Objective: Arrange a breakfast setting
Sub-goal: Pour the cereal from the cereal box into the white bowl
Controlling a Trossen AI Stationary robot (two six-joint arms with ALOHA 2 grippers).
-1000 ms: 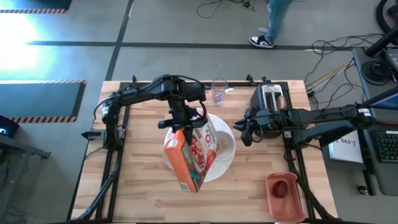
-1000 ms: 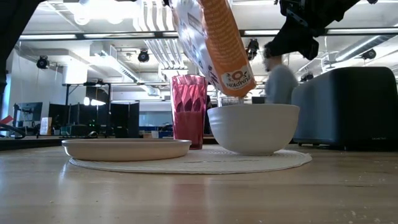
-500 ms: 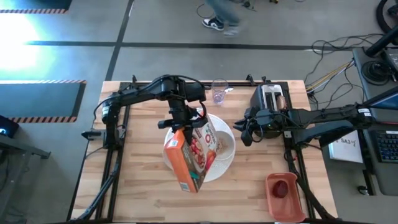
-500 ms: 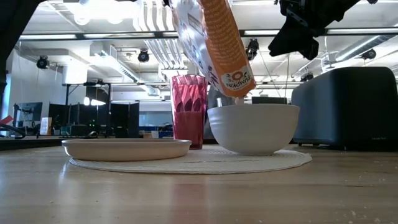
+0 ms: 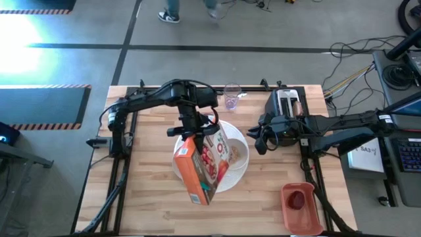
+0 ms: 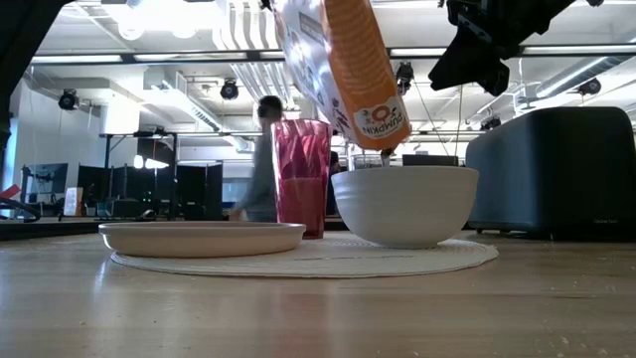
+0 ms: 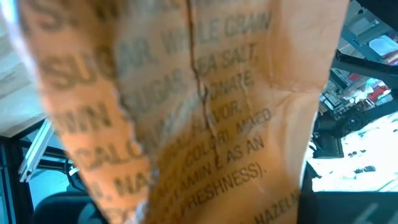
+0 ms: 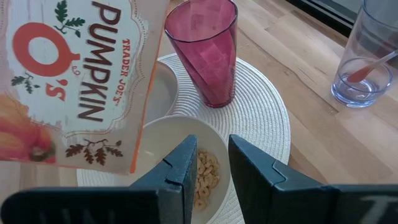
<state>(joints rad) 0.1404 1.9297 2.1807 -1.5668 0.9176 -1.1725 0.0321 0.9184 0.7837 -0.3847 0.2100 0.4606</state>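
Observation:
My left gripper (image 5: 191, 130) is shut on an orange cereal box (image 5: 202, 166) and holds it tilted over a white bowl (image 5: 235, 153), which has cereal (image 8: 205, 171) in it. The bowl, a pink cup (image 8: 202, 50) and a white plate (image 6: 202, 237) stand on a round white placemat (image 8: 261, 118). The box hides most of the plate in the high view. My right gripper (image 8: 213, 177) is nearly shut and empty. It hovers above the bowl's right side, near the toaster. A clear glass (image 5: 231, 97) with a spoon (image 8: 368, 67) in it stands at the far edge. My left gripper holds the cereal box at its far, upper end (image 5: 192, 139), coming from above. The wrist hides the fingers in the high view, and the box fills the wrist view. The box hangs lifted clear and tilted, with its lower corner (image 6: 390, 147) just above the bowl.
A dark toaster (image 5: 287, 103) stands at the far right. A pink tray (image 5: 301, 209) holding a small red fruit (image 5: 297, 199) sits at the near right corner. Bare wood lies at the near left. A person walks beyond the far edge.
A person beyond the table's far edge has walked toward the left. Both arms and the box have kept still.

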